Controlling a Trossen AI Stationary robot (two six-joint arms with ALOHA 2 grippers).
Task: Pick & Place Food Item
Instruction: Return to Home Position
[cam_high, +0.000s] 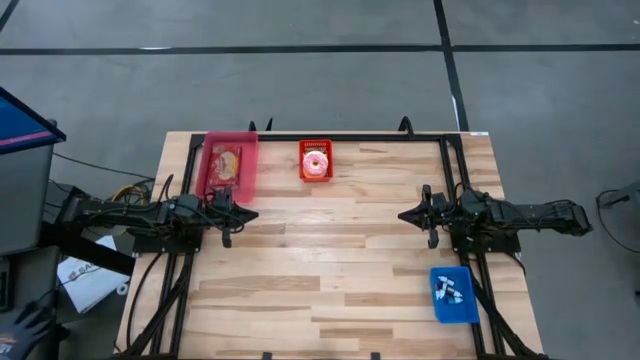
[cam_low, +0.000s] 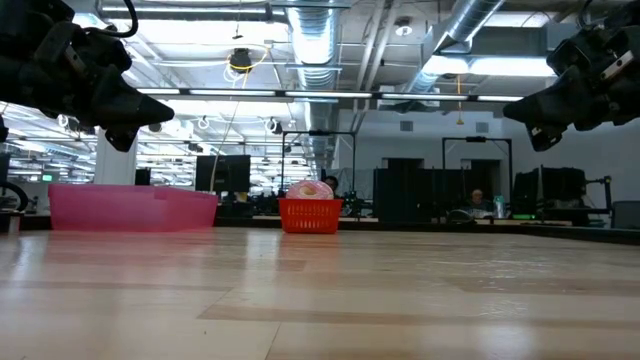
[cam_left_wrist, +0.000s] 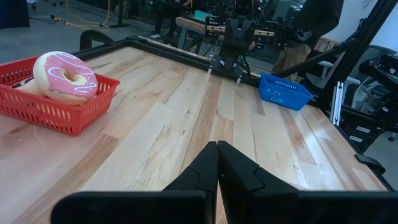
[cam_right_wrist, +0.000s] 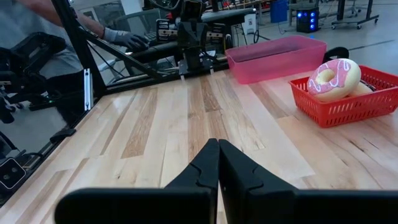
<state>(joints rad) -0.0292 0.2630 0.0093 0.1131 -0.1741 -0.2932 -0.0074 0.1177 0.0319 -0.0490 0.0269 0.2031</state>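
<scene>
A pink-iced doughnut (cam_high: 316, 162) lies in a small red basket (cam_high: 316, 176) at the table's far middle; it also shows in the left wrist view (cam_left_wrist: 64, 76) and right wrist view (cam_right_wrist: 336, 78). A pink bin (cam_high: 229, 164) with a wrapped item inside stands at the far left. A blue basket (cam_high: 453, 295) sits near the right front. My left gripper (cam_high: 250, 214) hovers shut at the table's left, above the wood. My right gripper (cam_high: 403, 214) hovers shut at the right. Both hold nothing.
A black metal frame (cam_high: 350, 138) runs along the table's far edge and both sides. Bare wood lies between the two grippers. A person's gloved hand (cam_right_wrist: 127, 38) shows beyond the table's left side.
</scene>
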